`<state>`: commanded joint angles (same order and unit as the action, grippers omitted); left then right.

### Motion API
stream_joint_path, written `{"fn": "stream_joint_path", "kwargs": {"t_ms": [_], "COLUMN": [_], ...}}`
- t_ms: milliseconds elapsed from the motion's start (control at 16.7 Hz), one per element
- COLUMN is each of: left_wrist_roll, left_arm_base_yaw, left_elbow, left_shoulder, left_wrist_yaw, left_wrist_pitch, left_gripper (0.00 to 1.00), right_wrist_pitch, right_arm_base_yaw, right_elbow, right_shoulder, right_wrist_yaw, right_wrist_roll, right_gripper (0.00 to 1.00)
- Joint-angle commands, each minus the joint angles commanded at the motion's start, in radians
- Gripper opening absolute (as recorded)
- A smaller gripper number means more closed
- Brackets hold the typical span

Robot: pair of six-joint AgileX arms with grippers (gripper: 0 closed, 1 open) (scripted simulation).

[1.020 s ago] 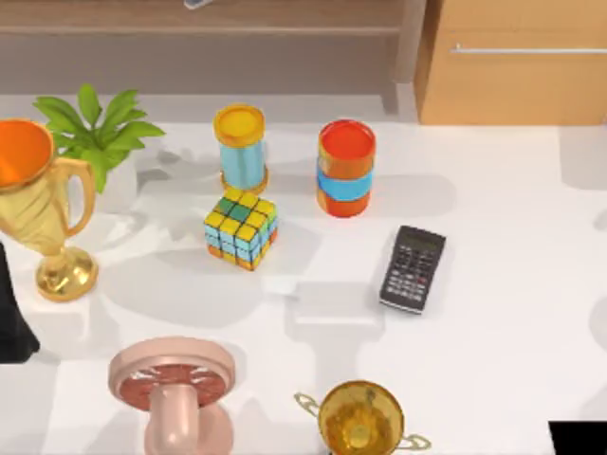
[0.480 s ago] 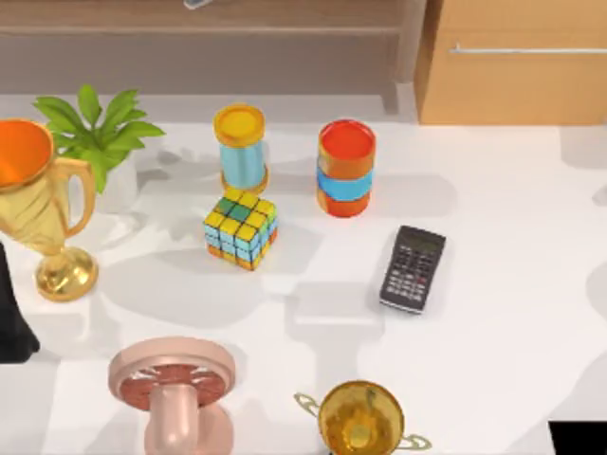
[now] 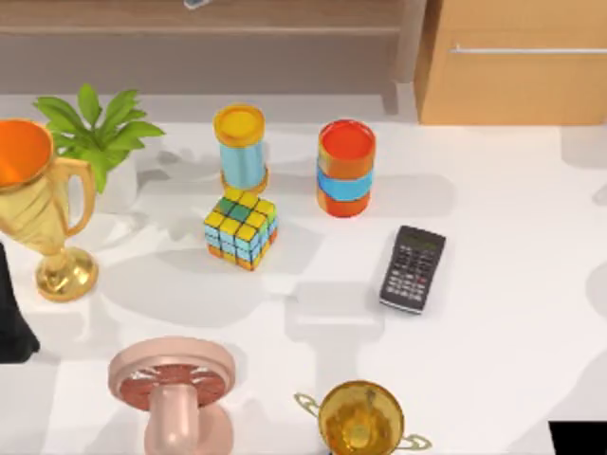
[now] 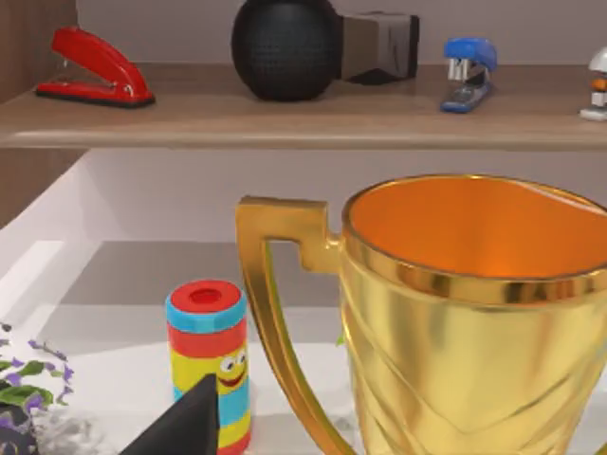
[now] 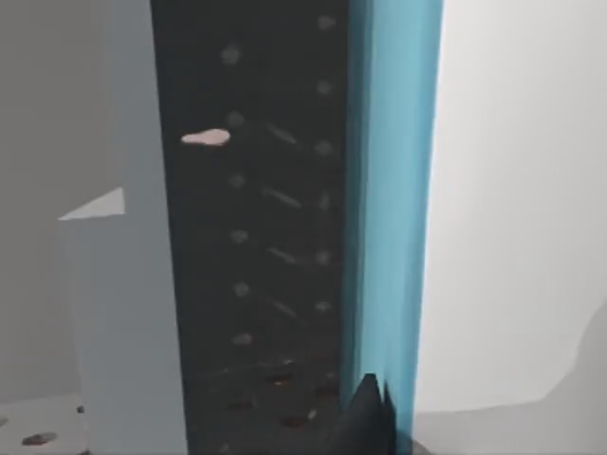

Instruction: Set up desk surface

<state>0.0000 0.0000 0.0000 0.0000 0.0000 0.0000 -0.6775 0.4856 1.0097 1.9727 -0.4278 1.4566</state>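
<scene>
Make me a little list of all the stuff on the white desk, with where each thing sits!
surface: broad white desk surface
left edge: tall gold trophy with orange inside; green leafy potted plant behind it
back middle: yellow-lidded light-blue cylinder; orange-and-blue banded cylinder to its right
centre: multicoloured puzzle cube, upright
right of centre: black calculator, lying flat
front: pink wheel-shaped stand; small gold two-handled cup to its right
behind the desk: brown wooden shelf; light-wood drawer cabinet

Lighting: bright, even; soft grey shadows on desk surface (image 3: 512, 284) round calculator (image 3: 413, 268); no glare.
</scene>
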Motion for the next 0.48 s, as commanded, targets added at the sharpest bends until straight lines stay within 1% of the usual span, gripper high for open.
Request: {"fn": "stream_joint_path", "kwargs": {"t_ms": [420, 480], "left_wrist_roll": [0.0, 0.0], "left_arm_base_yaw": [0.0, 0.0], "left_elbow": [0.0, 0.0], "left_shoulder": [0.0, 0.0], "left_wrist_yaw": [0.0, 0.0], "left_wrist_pitch": [0.0, 0.0], "left_gripper": [1.0, 1.0], "right_wrist_pitch": [0.0, 0.0], "right_arm_base_yaw": [0.0, 0.0], "right_elbow": [0.0, 0.0], "right_shoulder": [0.0, 0.0], "right_wrist_yaw": [0.0, 0.0], "right_wrist_roll": [0.0, 0.0], "right_gripper": [0.98, 1.0]}}
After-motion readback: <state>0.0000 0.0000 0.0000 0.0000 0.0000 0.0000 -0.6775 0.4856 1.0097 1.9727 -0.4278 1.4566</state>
